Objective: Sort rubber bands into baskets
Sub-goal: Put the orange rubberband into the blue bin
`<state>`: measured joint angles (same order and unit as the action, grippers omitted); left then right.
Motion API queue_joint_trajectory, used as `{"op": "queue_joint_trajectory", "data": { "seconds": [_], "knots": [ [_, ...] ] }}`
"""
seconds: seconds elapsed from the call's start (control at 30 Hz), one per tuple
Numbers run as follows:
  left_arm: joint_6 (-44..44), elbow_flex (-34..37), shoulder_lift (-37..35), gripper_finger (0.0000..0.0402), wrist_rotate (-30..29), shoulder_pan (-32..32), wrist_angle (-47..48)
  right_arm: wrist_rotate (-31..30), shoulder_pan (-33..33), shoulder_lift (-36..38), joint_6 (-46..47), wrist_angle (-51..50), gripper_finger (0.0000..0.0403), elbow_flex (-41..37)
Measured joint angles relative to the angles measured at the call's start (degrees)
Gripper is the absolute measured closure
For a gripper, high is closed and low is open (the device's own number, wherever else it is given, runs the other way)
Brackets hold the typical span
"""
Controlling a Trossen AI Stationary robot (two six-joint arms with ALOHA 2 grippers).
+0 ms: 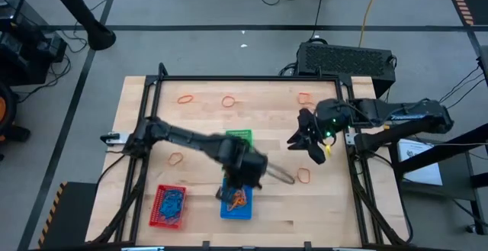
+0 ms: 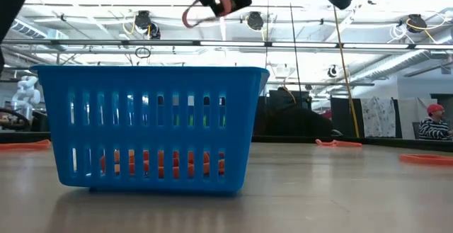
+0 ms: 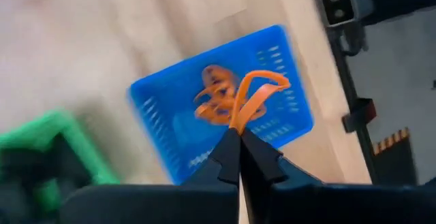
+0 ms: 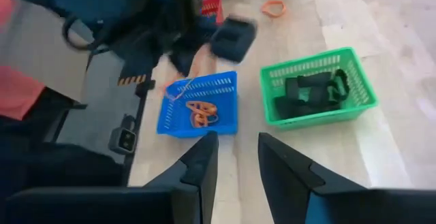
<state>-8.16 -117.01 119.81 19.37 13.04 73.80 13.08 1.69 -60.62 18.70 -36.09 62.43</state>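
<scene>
My left gripper [image 3: 238, 132] hangs above the blue basket [image 1: 236, 203] and is shut on an orange rubber band [image 3: 255, 91]. Several orange bands [image 3: 214, 101] lie in that basket. The green basket [image 4: 317, 88] holds black bands, and the red basket [image 1: 169, 205] at the near left holds blue ones. Loose orange bands lie on the table, among them three at the far side [image 1: 187, 98] [image 1: 229, 101] [image 1: 305, 97], one at the left [image 1: 175, 159] and one at the right [image 1: 303, 176]. My right gripper [image 4: 238, 149] stands open and empty, high over the table's right part [image 1: 305, 146]. My left gripper pinches the orange rubber band's near end [image 3: 237, 118] between its two fingertips, coming from above and pointing steeply down. The rest of the loop sticks out beyond the fingertips, lifted clear above the blue basket [image 2: 191, 17].
A black frame [image 1: 244, 78] runs around the wooden table top. The three baskets sit close together at the middle and near side. Bare wood lies between the baskets and the right edge. A person in a red cap [image 2: 433, 123] sits in the room beyond the table.
</scene>
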Motion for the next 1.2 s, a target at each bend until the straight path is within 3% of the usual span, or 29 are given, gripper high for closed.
{"op": "queue_joint_trajectory", "data": {
  "seconds": [0.47, 0.73, 0.93, 1.2],
  "knots": [
    [6.4, 14.5, 0.1, 0.0402, -13.6, 10.3, -17.0, -26.1, 21.5, -0.7, 23.5, -0.5, 0.0305, 0.0],
    [14.8, 19.3, 0.1, 0.0397, -15.7, 10.6, -24.7, -33.7, 31.6, -4.5, 30.9, 1.3, 0.0305, 0.0],
    [18.4, 19.3, 0.1, 0.0357, -17.7, 10.6, -23.9, -37.0, 35.7, -7.4, 32.5, 1.6, 0.0305, 0.0],
    [25.7, 19.3, 0.1, 0.0304, -17.7, 10.6, -23.4, -37.0, 36.7, -8.3, 21.6, -0.1, 0.0305, 0.0]
  ]
}}
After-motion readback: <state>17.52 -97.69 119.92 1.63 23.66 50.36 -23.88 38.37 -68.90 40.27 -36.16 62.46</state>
